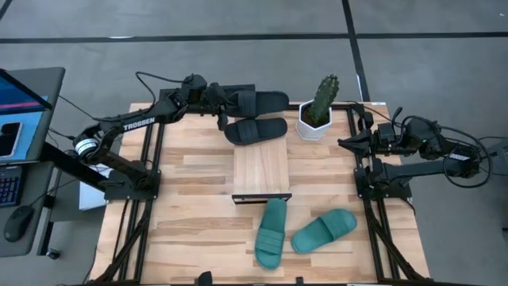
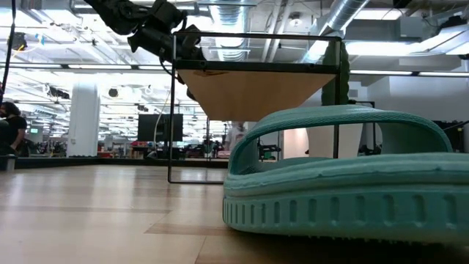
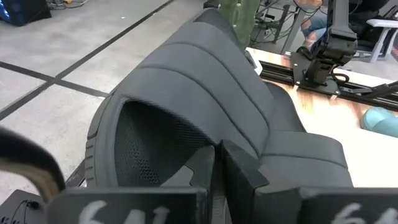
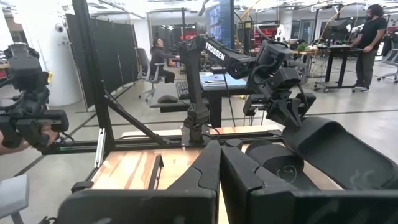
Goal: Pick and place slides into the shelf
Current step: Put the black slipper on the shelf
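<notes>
- Landmark for everything here: the narrow light-wood plank shelf on its low black metal frame [image 1: 260, 169], sitting mid-worktop. A black slide is already on it.
- The left end effector [image 1: 216, 101] is up at the far side of the shelf, pinched nearly shut on the edge of a black rubber slide sandal with one wide strap [image 1: 258, 102]. In the left wrist view the fingers [image 3: 239, 165] are clamped close together right against the strap of that slide [image 3: 205, 93], so I'd call it gripped.
- That held slide's long axis runs side to side, crosswise to the shelf's length, and it stretches away from the end effector toward the potted green cactus in the white pot [image 1: 317, 111].
- The second black rubber slide [image 1: 255, 130] lies on the shelf's far end, same sideways orientation, on the near side of the held one.
- The two teal-green rubber slides [image 1: 271, 232] [image 1: 324, 230] are on the worktop past the shelf's near end, one roughly in line with the shelf, the other angled off to the right.
- The right end effector [image 1: 346, 143] waits off the shelf's right side with its fingers closed on nothing.
- My read: the left arm is clearly the one for this slide. The shelf lies toward the near side from the end effector, so the coming move is basically a set-down and release on the shelf top.
</notes>
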